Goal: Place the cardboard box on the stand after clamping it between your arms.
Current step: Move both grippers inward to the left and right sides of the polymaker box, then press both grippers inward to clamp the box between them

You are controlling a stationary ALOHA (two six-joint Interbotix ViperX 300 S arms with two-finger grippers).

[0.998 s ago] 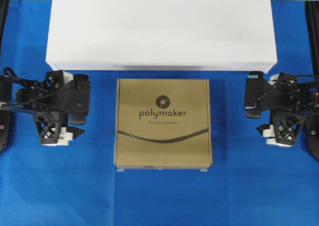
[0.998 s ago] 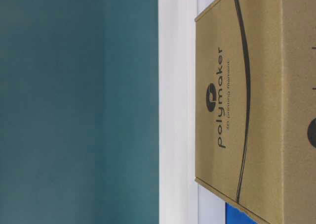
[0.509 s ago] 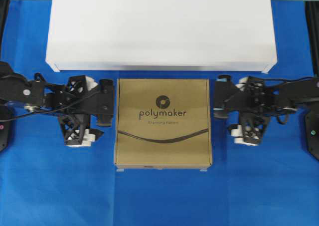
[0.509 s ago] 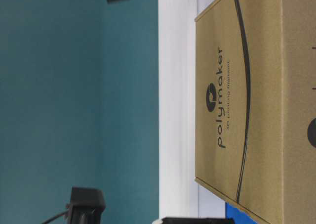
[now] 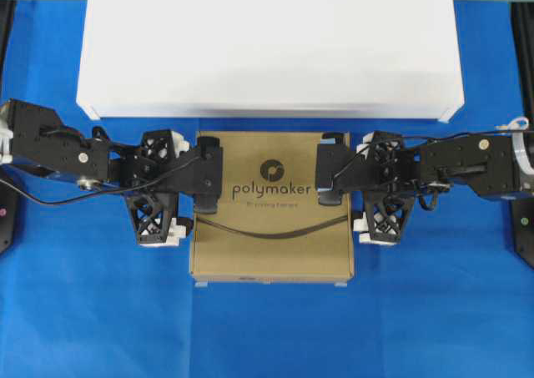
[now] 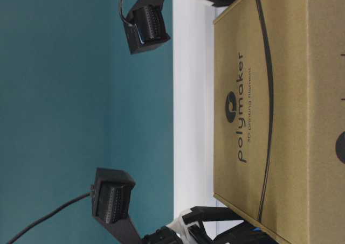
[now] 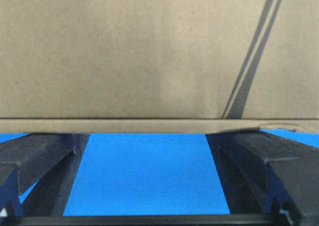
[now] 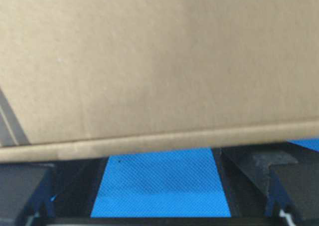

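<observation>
Stand (image 5: 267,44) sat at 12 o'clock. Cardboard box (image 5: 272,253) lay just beside it, toward 6. Left gripper (image 5: 179,190) at box's 9 o'clock, right gripper (image 5: 360,186) at 3; jaws of both spread wide, gripping nothing.

This looks like a robotics lab bench, not a home or shop: the counter (image 5: 50,328) is covered edge to edge in a bright blue cloth, with a plain teal backdrop (image 6: 59,109) behind it. Two black robot arms (image 5: 75,153) (cables trailing from both) work over it, beside a bare white stand (image 5: 267,44).
</observation>
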